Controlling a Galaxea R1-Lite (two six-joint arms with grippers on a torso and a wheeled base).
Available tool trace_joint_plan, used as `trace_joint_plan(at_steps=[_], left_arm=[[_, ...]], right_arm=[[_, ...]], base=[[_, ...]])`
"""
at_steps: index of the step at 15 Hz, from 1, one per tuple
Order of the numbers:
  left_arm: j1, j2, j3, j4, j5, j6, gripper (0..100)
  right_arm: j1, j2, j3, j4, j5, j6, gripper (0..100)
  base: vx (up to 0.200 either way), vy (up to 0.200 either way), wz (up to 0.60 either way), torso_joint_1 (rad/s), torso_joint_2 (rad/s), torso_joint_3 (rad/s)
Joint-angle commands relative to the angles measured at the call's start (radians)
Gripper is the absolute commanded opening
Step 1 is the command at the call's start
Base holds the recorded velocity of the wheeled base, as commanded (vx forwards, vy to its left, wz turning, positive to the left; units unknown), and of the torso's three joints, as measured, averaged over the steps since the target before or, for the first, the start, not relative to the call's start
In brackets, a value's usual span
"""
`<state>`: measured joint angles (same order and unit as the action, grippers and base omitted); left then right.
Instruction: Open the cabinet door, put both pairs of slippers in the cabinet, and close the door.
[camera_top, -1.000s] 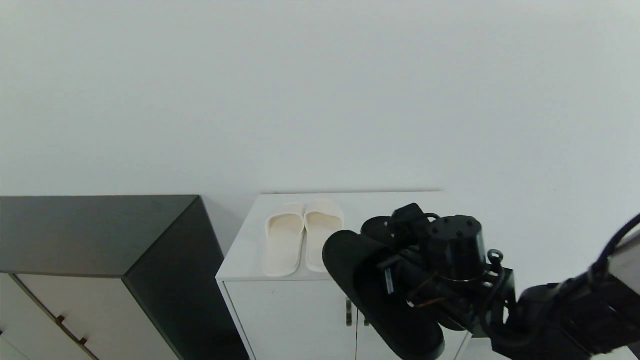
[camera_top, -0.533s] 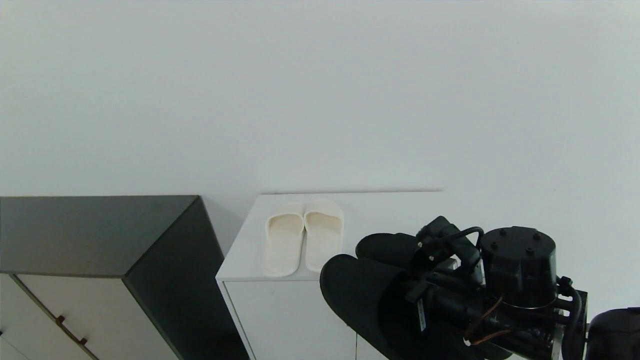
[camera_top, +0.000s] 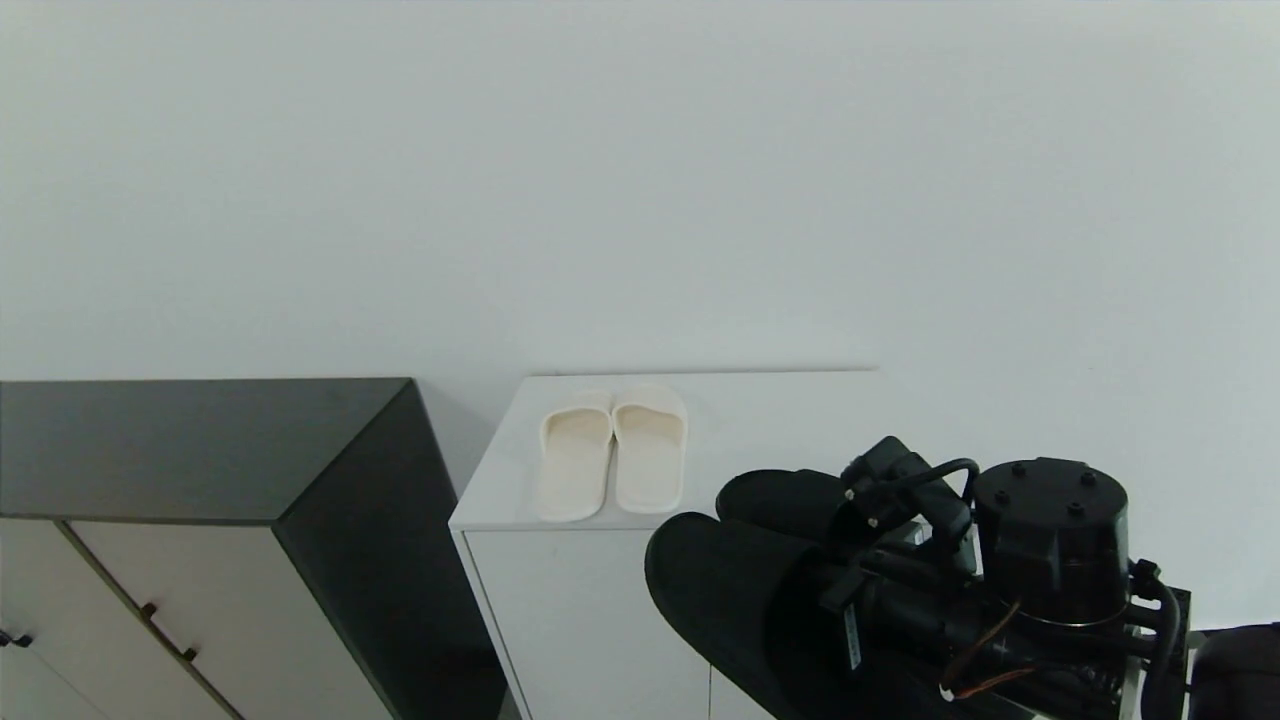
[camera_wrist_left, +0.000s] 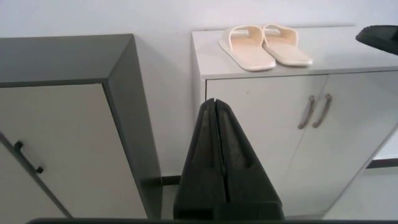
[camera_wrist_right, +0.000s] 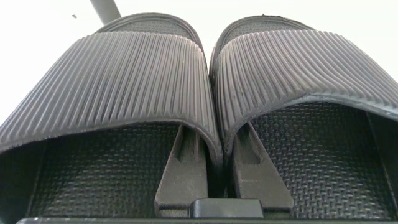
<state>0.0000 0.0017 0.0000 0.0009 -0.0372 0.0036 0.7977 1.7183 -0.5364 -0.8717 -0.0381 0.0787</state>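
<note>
White cabinet (camera_top: 585, 620) shut, paired handles (camera_wrist_left: 316, 111) at its centre seam. Cream slippers (camera_top: 612, 452) side by side, soles down, on the left part of the cabinet top. Black ribbed slippers (camera_top: 745, 590) pinched together in the right gripper (camera_wrist_right: 214, 168), aloft before the cabinet's right half

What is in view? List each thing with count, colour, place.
cream slippers: one pair, cream, on the white cabinet.
black slippers: one pair, black, in the right end effector.
white cabinet: one, white, by the wall, doors shut.
grey cabinet: one, dark grey, left of the white one.
left end effector: one, black, shut, facing the cabinets.
right end effector: one, black, shut on the black slippers.
</note>
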Motion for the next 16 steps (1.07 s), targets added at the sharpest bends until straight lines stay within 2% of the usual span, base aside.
trace_joint_plan(at_steps=[1, 3, 16], left_arm=[[0.000, 0.001, 0.000, -0.001, 0.000, -0.001, 0], [0.000, 0.001, 0.000, -0.001, 0.000, -0.001, 0], [0.000, 0.001, 0.000, -0.001, 0.002, -0.004, 0]], right_arm=[[-0.005, 0.001, 0.009, 0.000, 0.000, -0.002, 0], [-0.012, 0.007, 0.009, 0.000, -0.006, -0.007, 0], [-0.015, 0.015, 0.027, -0.001, 0.001, -0.010, 0]], base=[[-0.200, 0.000, 0.00, -0.007, 0.00, 0.002], [-0.200, 0.000, 0.00, 0.000, 0.00, 0.005], [0.000, 0.000, 0.00, 0.000, 0.00, 0.000]])
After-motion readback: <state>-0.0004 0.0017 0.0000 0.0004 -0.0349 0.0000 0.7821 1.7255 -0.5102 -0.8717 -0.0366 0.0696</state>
